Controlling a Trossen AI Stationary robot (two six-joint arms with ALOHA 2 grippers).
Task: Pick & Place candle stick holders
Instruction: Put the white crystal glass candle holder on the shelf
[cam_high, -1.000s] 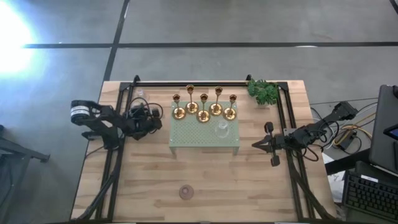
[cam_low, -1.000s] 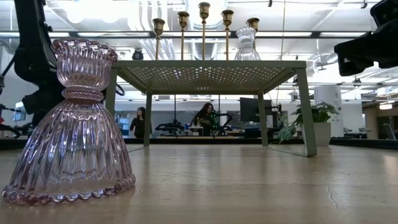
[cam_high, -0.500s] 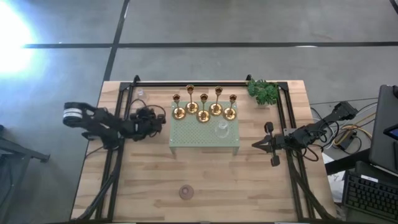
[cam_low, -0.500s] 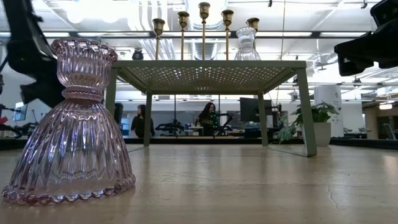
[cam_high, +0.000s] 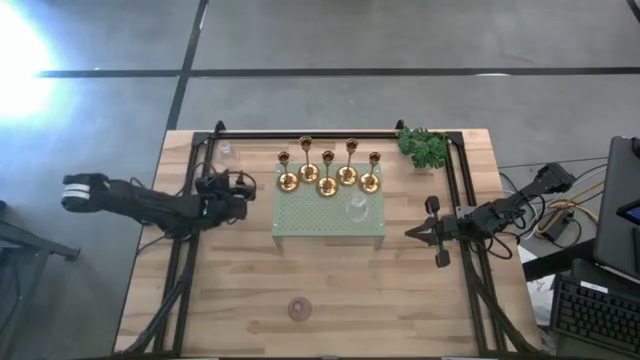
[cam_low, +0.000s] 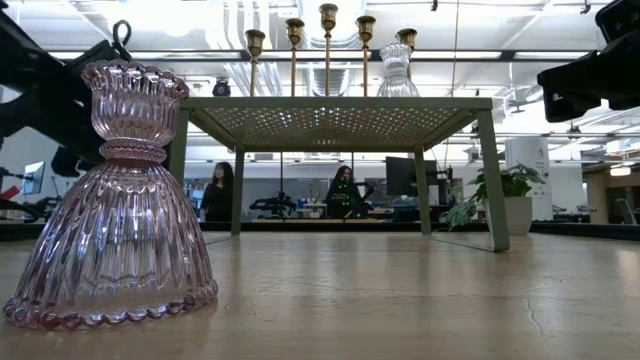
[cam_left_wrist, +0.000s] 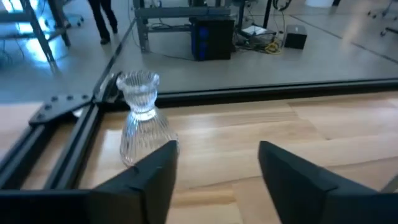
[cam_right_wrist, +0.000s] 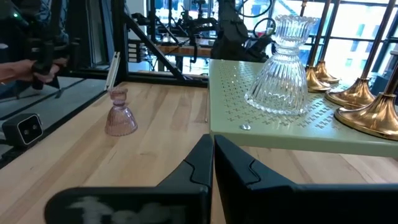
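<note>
My left gripper (cam_left_wrist: 214, 165) wide open and empty, just beside a clear glass holder (cam_left_wrist: 141, 115) near the table's far left corner, my right gripper (cam_right_wrist: 212, 158) closed on nothing beside the green tray (cam_high: 330, 222), five brass holders (cam_high: 327, 170) and another glass holder (cam_high: 356, 208) on it, pink holder (cam_high: 299, 309) at the near edge, no writing legible

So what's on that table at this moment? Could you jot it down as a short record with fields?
On tray: five gold holders and one clear glass holder, on the green tray
Far left corner: clear glass holder
Near edge: pinkish glass holder
Left pincer: open, facing the corner glass holder
Right pincer: shut, empty, right of the tray
Sprig: far right corner
</note>
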